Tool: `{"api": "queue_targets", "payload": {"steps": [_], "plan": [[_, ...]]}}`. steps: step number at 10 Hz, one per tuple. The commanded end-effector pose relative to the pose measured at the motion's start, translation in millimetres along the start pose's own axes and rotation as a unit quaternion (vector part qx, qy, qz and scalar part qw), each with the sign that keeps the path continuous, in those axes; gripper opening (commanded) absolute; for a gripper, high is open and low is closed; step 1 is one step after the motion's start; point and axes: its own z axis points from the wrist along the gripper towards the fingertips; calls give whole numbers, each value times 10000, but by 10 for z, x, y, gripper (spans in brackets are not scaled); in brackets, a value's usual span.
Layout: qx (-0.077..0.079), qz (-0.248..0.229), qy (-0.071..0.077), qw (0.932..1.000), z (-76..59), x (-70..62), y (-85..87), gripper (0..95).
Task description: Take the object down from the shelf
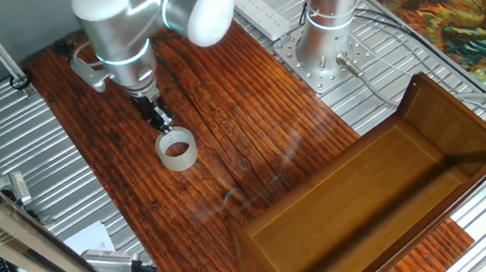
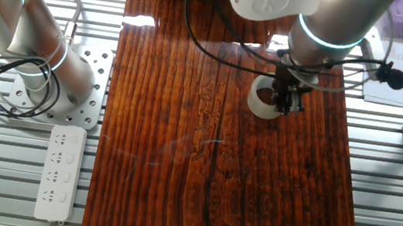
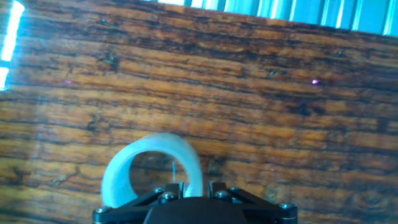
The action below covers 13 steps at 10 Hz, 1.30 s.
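Whitish single tape roll (image 1: pixel 177 149) on tabletop, hand (image 1: pixel 162 120) just above its rim, one wooden shelf (image 1: pixel 380 195).

A white power strip (image 2: pixel 59 172) lies beside the grained tabletop (image 2: pixel 217 170).

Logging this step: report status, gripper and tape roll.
Gripper just above the tape roll's rim, not gripping it. Roll on the tabletop, off the wooden tray. Nothing in the way.
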Motion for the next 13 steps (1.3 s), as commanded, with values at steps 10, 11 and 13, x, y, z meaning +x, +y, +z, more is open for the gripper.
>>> {"api": "queue_targets", "payload": {"steps": [10,11,13], "plan": [[-186,62,70,9998,-92,11,-706,0],[-143,-16,96,9999,-115,-1,-714,0],[-100,-62,203,9997,-131,-25,-711,0]]}}
